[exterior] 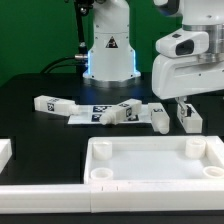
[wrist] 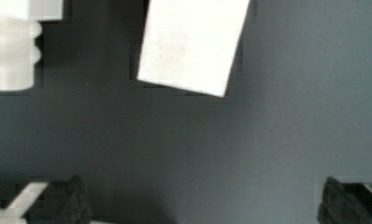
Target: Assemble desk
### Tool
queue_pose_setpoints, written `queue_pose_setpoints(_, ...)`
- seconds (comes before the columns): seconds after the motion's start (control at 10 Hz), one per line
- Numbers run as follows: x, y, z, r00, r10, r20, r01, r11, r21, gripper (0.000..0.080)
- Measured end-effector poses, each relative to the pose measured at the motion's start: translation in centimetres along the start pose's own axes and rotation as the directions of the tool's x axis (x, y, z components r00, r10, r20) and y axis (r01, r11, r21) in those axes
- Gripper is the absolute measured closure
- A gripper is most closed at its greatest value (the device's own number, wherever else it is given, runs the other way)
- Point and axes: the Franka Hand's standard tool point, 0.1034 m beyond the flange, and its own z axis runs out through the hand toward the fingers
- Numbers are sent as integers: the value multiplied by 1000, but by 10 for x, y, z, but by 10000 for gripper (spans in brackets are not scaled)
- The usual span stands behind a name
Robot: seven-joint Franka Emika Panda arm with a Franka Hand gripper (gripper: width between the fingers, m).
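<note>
Desk tabletop (exterior: 150, 168), a large white plastic tray with a raised rim and round sockets in its corners, lies open side up near the front edge of the black surface (exterior: 35, 128), toward the exterior view's right. It sits just behind a long white rail (exterior: 45, 195) that runs along that edge; whether the two touch cannot be told. Behind the tray, across the middle of the surface, white square-post legs (exterior: 158, 118) with black-and-white tags lie loose. One leg (exterior: 50, 103) lies alone toward the exterior view's left, others bunch on and beside the thin flat white marker board (exterior: 80, 119), and another leg (exterior: 188, 118) lies toward the exterior view's right. The robot's bulky white hand (exterior: 186, 98) hangs near that last leg, appearing just above it in the exterior view. The arm's white base (exterior: 108, 50), lit blue, stands toward the far edge. In the wrist view the dark fingertips (wrist: 50, 200) stand wide apart over bare surface (wrist: 218, 140), with nothing between them. Beyond them lie a tilted white flat-sided block (wrist: 192, 45) and a white ridged piece (wrist: 12, 50), both clear of the hand (wrist: 204, 205); which parts these are cannot be told.
</note>
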Motion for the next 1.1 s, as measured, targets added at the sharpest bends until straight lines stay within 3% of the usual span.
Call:
queue_pose_setpoints(0.1, -4, -2, -4, 991, 26, 129, -26, 1000, 0, 150)
queue_pose_setpoints(0.2, -5, -5, -1, 974, 63, 217, -69, 997, 22, 150)
queue_pose_setpoints(0.6, -12, -4, 0, 885, 56, 461, -68, 998, 9, 150)
queue_pose_setpoints(0.7, -16, -4, 0, 836, 74, 544, -86, 996, -4, 150)
queue_pose_setpoints(0.8, -15, -5, 1, 761, 139, 633, -139, 989, -51, 150)
queue_pose_setpoints(0.9, -8, -7, 11, 717, 136, 684, -134, 989, -55, 150)
queue_pose_setpoints(1.1, -8, -5, 14, 688, 119, 715, -126, 991, -44, 150)
